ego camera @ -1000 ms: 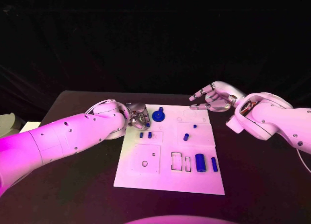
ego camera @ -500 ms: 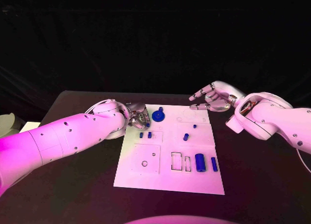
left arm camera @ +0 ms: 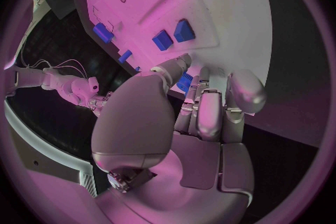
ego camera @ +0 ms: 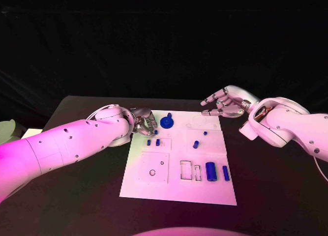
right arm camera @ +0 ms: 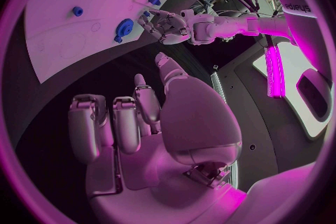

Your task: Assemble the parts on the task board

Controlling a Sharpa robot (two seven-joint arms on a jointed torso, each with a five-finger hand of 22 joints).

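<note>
We see the board (ego camera: 179,189) lying flat in the middle of the black table (ego camera: 78,147), with blue parts spread across it. A round disc (ego camera: 167,121) sits near the far left corner, two small pegs (ego camera: 153,142) stand side by side just in front of it, a tiny stud (ego camera: 205,132) and a short cylinder (ego camera: 195,144) lie toward the middle, and two longer blocks (ego camera: 217,172) rest side by side on the right, next to outlined rectangular slots.

Our left hand (ego camera: 143,121) hangs at the board's far left edge, just beside the disc. In the left wrist view its fingers (left arm camera: 210,112) are curled in, with a blue part (left arm camera: 184,82) showing between thumb and fingertips; we cannot tell for certain whether it is pinched or merely lies behind them.

Our right hand (ego camera: 224,103) hovers above the board's far right corner, well apart from the parts. The right wrist view shows its fingers (right arm camera: 115,123) loosely bent, spread and holding nothing.
</note>
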